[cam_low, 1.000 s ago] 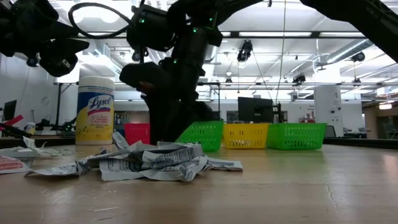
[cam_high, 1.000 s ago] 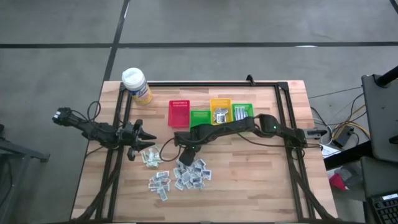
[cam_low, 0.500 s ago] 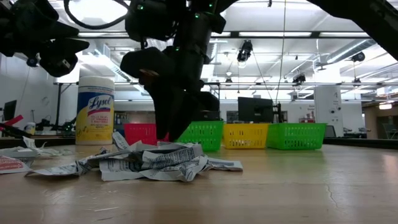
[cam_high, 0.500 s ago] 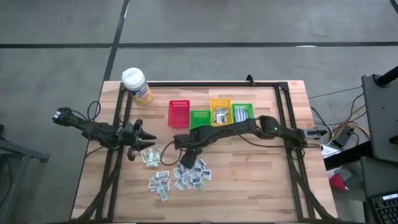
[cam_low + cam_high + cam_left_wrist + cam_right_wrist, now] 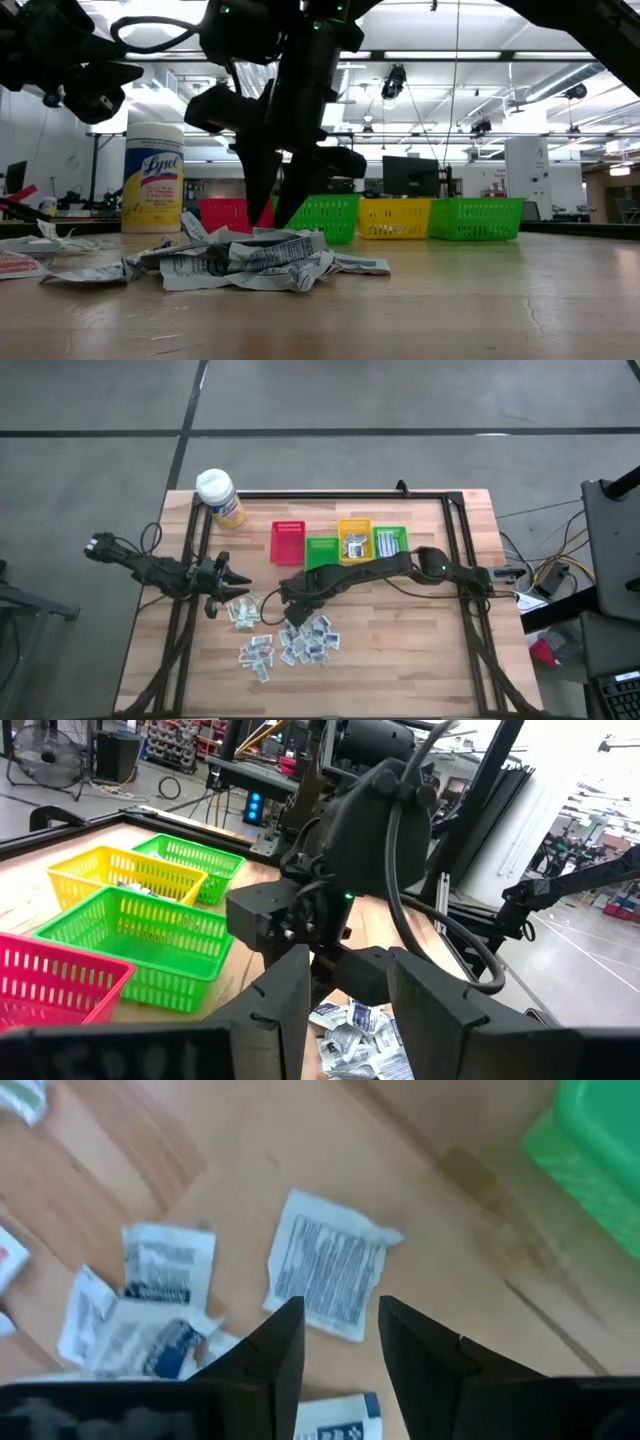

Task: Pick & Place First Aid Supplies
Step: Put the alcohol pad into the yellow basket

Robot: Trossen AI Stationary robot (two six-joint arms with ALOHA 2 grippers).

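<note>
The right arm reaches long across the table [image 5: 420,630] from the right edge, bent at the elbow, its wrist tipped down over the packets; the right gripper [image 5: 292,610] hangs just above the far edge of the heap, fingers pointing at the wood; in the low view the right gripper's two dark fingers [image 5: 262,195] stand spread like an upside-down V, tips just above the crumpled pile and holding nothing; the right wrist view confirms it, a clear gap between the fingers [image 5: 278,1355] and one white packet [image 5: 330,1270] with printed lines lying flat on the wood just beyond that gap.

The first aid packets [image 5: 290,642] lie scattered in a loose heap on the front middle of the table, a few strays [image 5: 240,613] off toward the left arm; from table height they show as a low crinkled mound [image 5: 240,262].

The left arm lies low along the left side, stretched toward the centre; the left gripper [image 5: 232,585] hovers near the stray packets, its fingers [image 5: 280,1010] apart and empty, looking straight at the right arm's wrist.

Behind the heap stands a row of small bins: red [image 5: 288,542], green [image 5: 321,550], yellow [image 5: 354,537], then another green [image 5: 390,540]; a yellow bottle [image 5: 218,496] with a white cap stands at the far left corner.
</note>
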